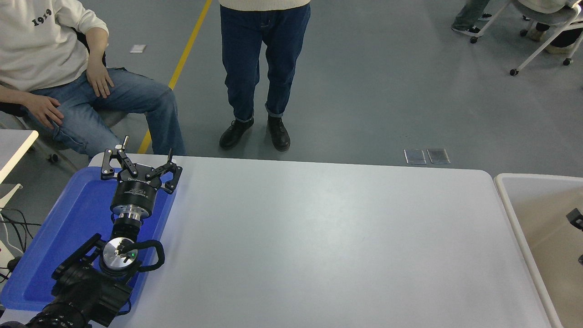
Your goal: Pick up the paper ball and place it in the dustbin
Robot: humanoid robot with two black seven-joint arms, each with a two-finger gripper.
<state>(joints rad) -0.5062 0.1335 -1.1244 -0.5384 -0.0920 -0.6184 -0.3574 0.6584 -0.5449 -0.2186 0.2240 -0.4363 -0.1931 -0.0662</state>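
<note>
The paper ball is out of view. The dustbin (537, 176), cream-beige with a thick white rim, stands off the table's right end and is cut by the picture's edge. Only a small black piece of my right gripper (575, 218) pokes in from the right edge, over the dustbin's inside; the rest of it is out of the picture. My left gripper (139, 163) is parked at the lower left over the blue tray, open, with nothing between its jaws.
A shallow blue tray (77, 214) lies on the white table's (328, 237) left end under the left arm. One person sits at the far left (50, 59); another stands beyond the far edge (259, 68).
</note>
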